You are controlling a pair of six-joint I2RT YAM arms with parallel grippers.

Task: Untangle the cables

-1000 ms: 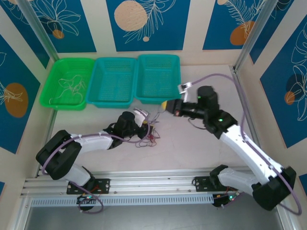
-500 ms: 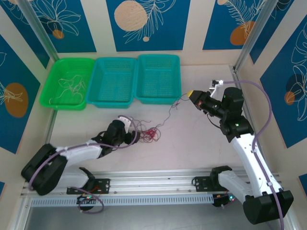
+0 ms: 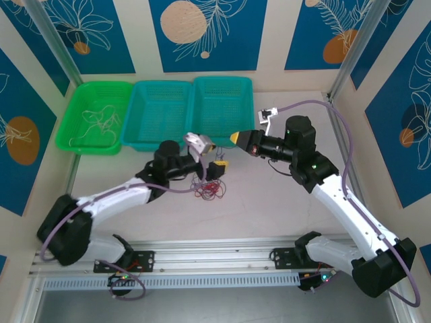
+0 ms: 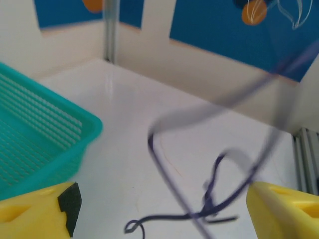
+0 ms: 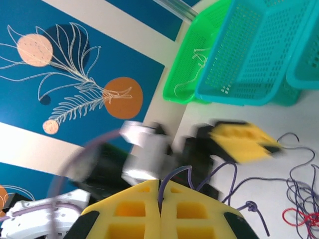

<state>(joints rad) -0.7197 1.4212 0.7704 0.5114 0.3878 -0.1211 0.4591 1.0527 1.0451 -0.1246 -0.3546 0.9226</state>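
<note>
The left arm [image 3: 108, 198] stretches forward and to the right from its base, and the left gripper [image 3: 213, 155] has its yellow fingers [image 4: 35, 214] spread wide apart. The right arm [image 3: 343, 202] bends at the elbow and points leftward. The right gripper [image 3: 237, 138] has its fingers pressed flat together, nipping a thin dark cable [image 5: 167, 177]. The two grippers are near each other.

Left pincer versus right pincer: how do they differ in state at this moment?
The left pincer has its jaws wide apart, while the right pincer has its jaws pressed together. The left pincer clamps nothing, with blurred dark loops lying ahead of it, whereas the right pincer pinches a dark cable at its tips. Both have yellow fingers.
</note>
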